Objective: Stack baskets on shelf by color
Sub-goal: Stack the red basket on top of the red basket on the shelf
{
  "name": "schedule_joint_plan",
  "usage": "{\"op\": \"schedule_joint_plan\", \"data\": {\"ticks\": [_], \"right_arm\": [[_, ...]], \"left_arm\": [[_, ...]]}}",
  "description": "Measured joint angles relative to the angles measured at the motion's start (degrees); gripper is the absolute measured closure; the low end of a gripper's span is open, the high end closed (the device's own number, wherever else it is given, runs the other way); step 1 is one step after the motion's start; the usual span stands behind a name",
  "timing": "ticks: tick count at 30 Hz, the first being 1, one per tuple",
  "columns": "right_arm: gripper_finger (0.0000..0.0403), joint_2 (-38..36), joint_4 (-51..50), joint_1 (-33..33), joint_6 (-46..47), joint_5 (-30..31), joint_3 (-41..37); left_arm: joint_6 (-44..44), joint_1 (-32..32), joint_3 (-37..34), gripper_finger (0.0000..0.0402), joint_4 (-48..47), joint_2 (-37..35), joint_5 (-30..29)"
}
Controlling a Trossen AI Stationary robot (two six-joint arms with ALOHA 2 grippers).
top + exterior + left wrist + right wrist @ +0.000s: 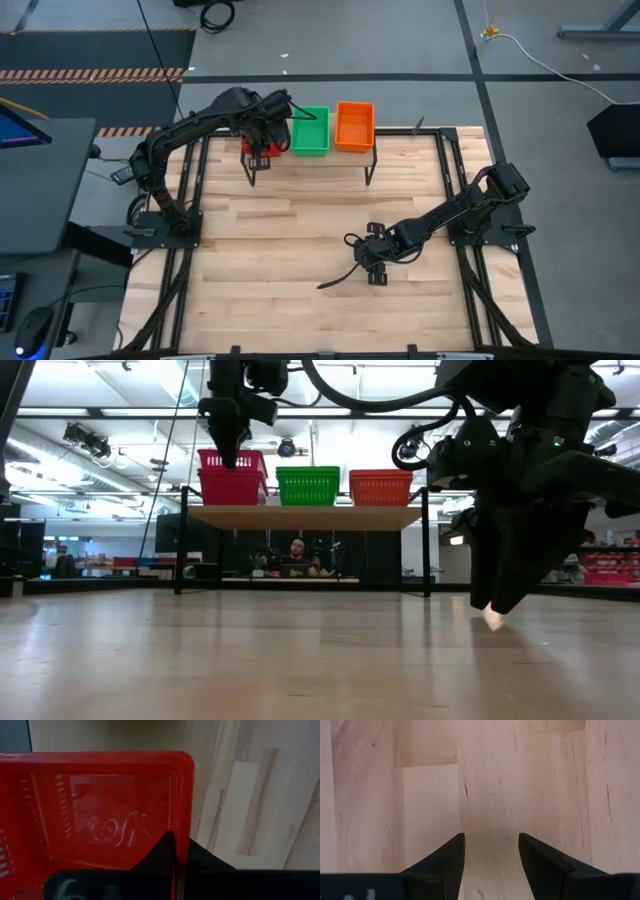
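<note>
At the far edge of the table, my left gripper point(228, 452) hung over the left end of the shelf point(305, 517), down at the red baskets point(232, 476). From the left wrist camera I saw its fingers point(165, 851) pinched on the rim of the top red basket, one finger inside the wall and the other outside it, with almost no gap between them — so I read it as clamped on that basket. My right gripper point(490, 855) sat low over the bare wooden tabletop point(300, 250), near the middle and well apart from the shelf; its two fingers stood spread with a clear gap and nothing between them. On the count, I could see three colours side by side on the shelf: red at the left, a green basket point(307, 485) in the middle and an orange basket point(381, 487) at the right. The low camera showed the red stack taller than the others, at least two nested — how many lay inside the green and orange ones I could not tell. Behind the shelf a person point(297, 555) sat in the room.
</note>
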Motion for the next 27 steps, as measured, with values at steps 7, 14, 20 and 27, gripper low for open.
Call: {"op": "schedule_joint_plan", "data": {"ticks": [7,14,20,27], "right_arm": [[0.0211,0.00,0.00,0.00,0.00,0.00,0.00],[0.0211,0.00,0.00,0.00,0.00,-0.01,0.00],[0.0211,0.00,0.01,0.00,0.00,-0.01,0.00],[0.0211,0.00,0.00,0.00,0.00,0.00,0.00]], "left_arm": [[-0.70,-0.10,0.00,0.0383,0.00,0.00,-0.07],[-0.66,-0.12,0.00,0.0382,-0.43,0.00,-0.09],[-0.70,-0.01,0.00,0.0384,-2.28,-0.02,-0.11],[-1.42,-0.01,0.00,0.0377,-2.13,-0.04,-0.11]]}}
